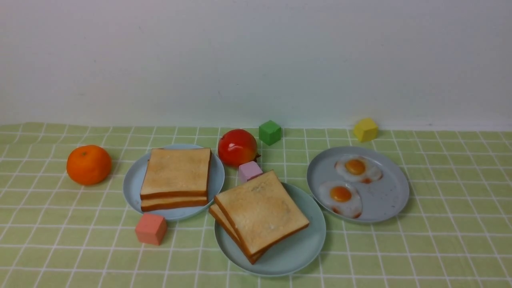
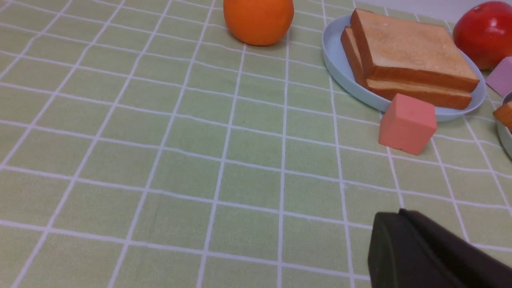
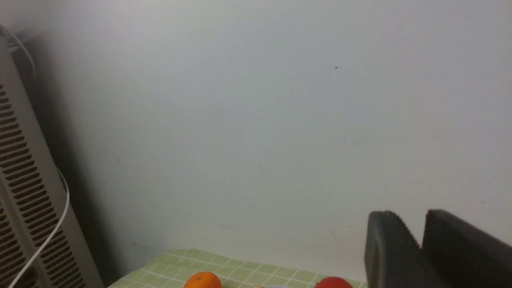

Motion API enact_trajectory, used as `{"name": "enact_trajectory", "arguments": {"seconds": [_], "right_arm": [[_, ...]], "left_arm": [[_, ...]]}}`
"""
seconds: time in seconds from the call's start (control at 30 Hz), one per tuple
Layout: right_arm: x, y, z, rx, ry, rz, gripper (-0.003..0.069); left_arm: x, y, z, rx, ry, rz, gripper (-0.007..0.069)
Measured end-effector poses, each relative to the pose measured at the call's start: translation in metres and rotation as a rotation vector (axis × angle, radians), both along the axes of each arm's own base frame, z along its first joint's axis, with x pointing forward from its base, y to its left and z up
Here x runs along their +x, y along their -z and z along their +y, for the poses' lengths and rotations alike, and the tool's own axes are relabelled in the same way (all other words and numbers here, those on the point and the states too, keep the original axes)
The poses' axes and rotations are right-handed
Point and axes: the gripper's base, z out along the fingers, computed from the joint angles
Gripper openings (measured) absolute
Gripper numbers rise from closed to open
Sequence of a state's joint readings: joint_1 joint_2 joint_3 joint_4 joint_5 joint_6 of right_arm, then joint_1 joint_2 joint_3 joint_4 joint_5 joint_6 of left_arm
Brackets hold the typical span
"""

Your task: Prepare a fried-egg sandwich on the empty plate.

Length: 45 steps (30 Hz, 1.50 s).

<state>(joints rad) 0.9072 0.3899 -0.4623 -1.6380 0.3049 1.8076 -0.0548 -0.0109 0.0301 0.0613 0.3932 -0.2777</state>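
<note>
On the desk [image 1: 440, 248] we see, from the left, an orange [image 1: 89, 164]; a light-blue plate [image 1: 134, 182] with two toast slices [image 1: 176, 172]; the mint plate [image 1: 296, 252] bearing the stacked sandwich [image 1: 262, 212], its egg hidden from us; a grey plate [image 1: 384, 200] with two fried eggs [image 1: 341, 196]; our left claw [image 2: 400, 224] is pressed together on nothing; our right claw [image 3: 422, 236] shows a narrow gap, empty.
</note>
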Motion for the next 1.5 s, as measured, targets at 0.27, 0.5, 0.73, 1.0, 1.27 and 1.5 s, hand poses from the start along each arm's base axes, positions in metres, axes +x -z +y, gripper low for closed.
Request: {"name": "enact_trajectory", "arguments": {"seconds": [0.27,0.5,0.73,1.0,1.27,1.5], "right_arm": [[0.0,0.0,0.0,0.0,-0.001,0.0,0.0165],[0.004,0.01,0.002,-0.047,0.025,0.028,0.0174],[0.006,0.016,-0.001,-0.207,0.067,0.107,0.0188],[0.003,0.029,-0.005,-0.335,0.067,0.249,0.0205],[-0.005,0.04,-0.025,-0.224,0.236,0.166,0.0217],[-0.017,0.098,-0.041,-0.211,0.392,0.219,0.0227]], "left_arm": [[0.0,0.0,0.0,-0.003,-0.001,0.0,0.0004],[0.0,0.0,0.0,-0.003,-0.001,0.0,0.0006],[0.0,0.0,0.0,-0.003,-0.001,0.0,0.0006],[0.0,0.0,0.0,-0.003,-0.001,0.0,0.0014],[0.0,0.0,0.0,-0.003,-0.001,0.0,0.0022],[0.0,0.0,0.0,-0.003,-0.001,0.0,0.0029]]}}
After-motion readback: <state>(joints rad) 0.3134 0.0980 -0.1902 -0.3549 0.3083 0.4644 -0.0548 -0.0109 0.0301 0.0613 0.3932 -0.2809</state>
